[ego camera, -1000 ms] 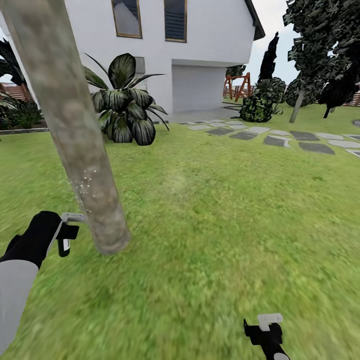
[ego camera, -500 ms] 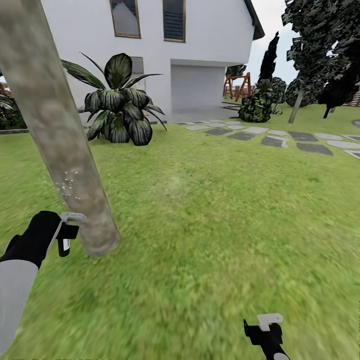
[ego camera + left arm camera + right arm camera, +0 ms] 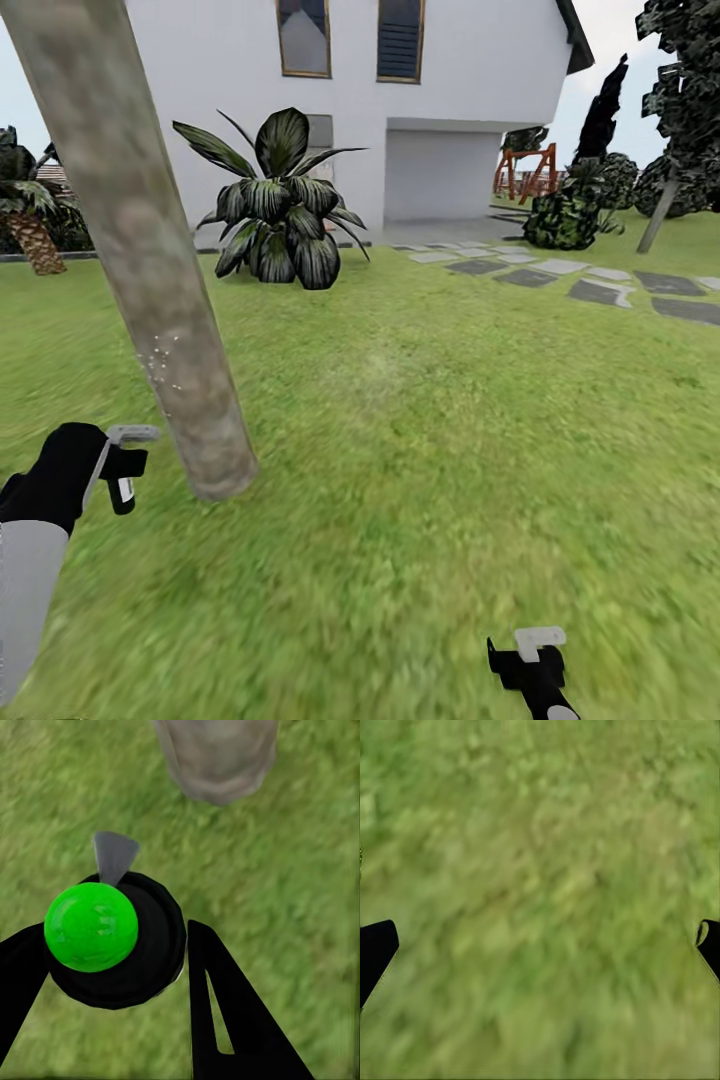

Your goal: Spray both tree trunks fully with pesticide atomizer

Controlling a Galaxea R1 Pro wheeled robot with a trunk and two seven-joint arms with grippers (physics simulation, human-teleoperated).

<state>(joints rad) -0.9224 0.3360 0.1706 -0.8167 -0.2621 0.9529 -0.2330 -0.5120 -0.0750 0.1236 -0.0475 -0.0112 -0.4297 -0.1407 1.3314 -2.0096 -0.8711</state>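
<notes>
Head view: the left gripper sits just beside the foot of the leaning tree trunk; white specks dot the trunk above it. The right gripper hangs over lawn, well apart.

Left wrist view: black fingers clamp the pesticide atomizer, green-capped; the trunk base lies ahead.

Right wrist view: fingertips spread wide, holding nothing.

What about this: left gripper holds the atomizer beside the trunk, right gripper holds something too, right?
No. The right gripper is open and empty over grass, per the right wrist view. The left gripper does hold the atomizer beside the trunk.
</notes>
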